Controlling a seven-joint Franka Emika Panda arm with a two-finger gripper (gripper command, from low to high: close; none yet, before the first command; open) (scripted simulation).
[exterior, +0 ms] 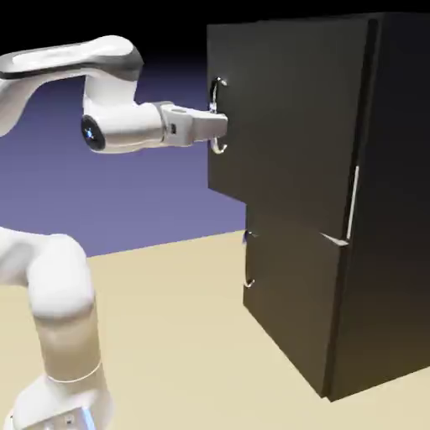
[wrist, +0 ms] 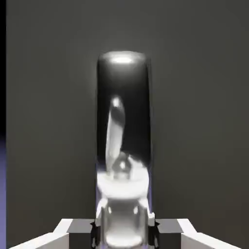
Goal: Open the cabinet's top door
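Observation:
The tall near-black cabinet [exterior: 386,252] stands at the right of the exterior view. Its top door [exterior: 285,117] carries a curved silver handle [exterior: 218,113] near its left edge. This door's handle edge sits further out than the lower door, with a pale strip showing at its hinge side. My gripper [exterior: 220,124] reaches in level from the left and is shut on the handle. In the hand view the handle [wrist: 122,121] rises large and shiny from between the gripper [wrist: 124,228] tips, against the dark door panel [wrist: 194,121].
Below the top door is the shorter lower door [exterior: 290,302] with its own small handle [exterior: 248,273]. The cabinet stands on a tan floor [exterior: 168,336]. My white arm rises from the lower left.

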